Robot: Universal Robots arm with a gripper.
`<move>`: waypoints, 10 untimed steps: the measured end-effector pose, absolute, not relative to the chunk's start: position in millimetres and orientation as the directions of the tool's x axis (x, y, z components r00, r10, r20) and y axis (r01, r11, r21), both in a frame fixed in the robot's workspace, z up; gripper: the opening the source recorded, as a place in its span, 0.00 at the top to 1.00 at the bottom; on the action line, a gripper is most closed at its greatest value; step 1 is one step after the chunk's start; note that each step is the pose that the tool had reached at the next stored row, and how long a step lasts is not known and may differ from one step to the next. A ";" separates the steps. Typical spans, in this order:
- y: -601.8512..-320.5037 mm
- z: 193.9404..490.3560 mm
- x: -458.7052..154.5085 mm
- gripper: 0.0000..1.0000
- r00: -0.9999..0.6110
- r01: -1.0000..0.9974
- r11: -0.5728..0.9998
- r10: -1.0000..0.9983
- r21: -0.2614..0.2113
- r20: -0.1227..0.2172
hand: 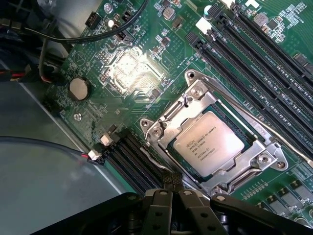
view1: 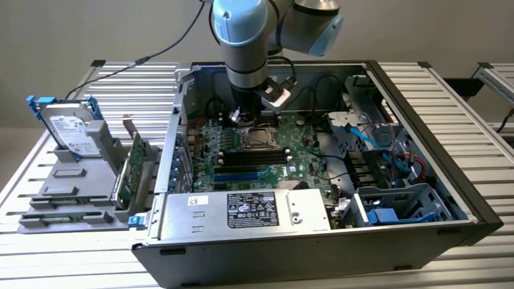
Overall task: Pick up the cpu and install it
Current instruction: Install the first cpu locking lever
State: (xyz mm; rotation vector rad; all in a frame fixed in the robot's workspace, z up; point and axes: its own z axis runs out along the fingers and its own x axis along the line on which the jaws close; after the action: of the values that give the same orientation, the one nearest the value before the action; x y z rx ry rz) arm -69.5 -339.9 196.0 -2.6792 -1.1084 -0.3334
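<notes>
Over on the exterior view's left, the hard drive (view1: 71, 129) stands upright in its grey rack (view1: 68, 186) on the slatted surface (view1: 48, 265), green cards (view1: 132, 165) beside it. Moving across, the open computer case (view1: 321, 253) lies on its side, motherboard (view1: 273, 159) exposed. The arm (view1: 245, 42) reaches down into it, gripper (hand: 170, 192) clenched tight, carrying nothing, hovering just beside the socket. And there's the cpu (hand: 209, 143), sitting flat in its metal socket frame (hand: 195, 95), memory slots (hand: 259, 54) alongside.
</notes>
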 end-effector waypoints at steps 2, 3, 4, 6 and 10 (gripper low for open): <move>-340.0 196.6 -69.5 0.89 0.689 0.714 -0.690 0.663 -0.117 0.291; -340.0 197.2 -69.5 0.89 0.689 0.714 -0.690 0.663 -0.117 0.291; -340.0 197.9 -69.5 0.89 0.689 0.714 -0.690 0.663 -0.117 0.291; -340.0 199.7 -69.6 0.89 0.689 0.714 -0.690 0.663 -0.117 0.291; -339.9 203.5 -69.7 0.89 0.689 0.714 -0.690 0.663 -0.117 0.291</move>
State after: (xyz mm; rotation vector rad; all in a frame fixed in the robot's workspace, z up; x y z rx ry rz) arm -69.7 -339.9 203.5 -2.6791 -1.1085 -0.3337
